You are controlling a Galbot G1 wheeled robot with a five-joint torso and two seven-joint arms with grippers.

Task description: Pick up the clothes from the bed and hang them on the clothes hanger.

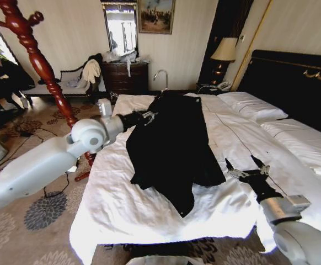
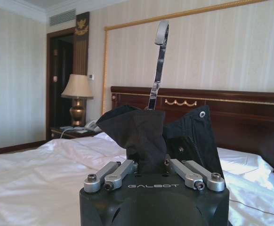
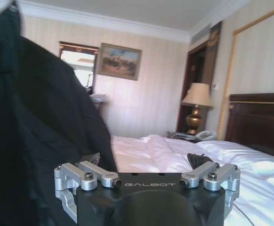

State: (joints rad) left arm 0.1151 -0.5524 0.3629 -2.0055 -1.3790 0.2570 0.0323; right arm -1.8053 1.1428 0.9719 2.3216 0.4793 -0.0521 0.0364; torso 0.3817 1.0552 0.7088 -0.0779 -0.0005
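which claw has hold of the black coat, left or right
The left claw, near the coat's collar, where black fabric and the hanger's silver hook rise between its fingers. The right claw hovers open beside the coat above the white sheet.

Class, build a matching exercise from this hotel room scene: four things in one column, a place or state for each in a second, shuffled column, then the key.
Things:
1. left gripper
2. right gripper
3. clothes
4. clothes hanger

Places or states:
A. silver hook sticking up out of the collar
B. open, above the white sheet beside the garment
C. hanging black over the bed
D. shut on the dark fabric near the collar

Pairs: 1-D, 2-B, 3-C, 4-A
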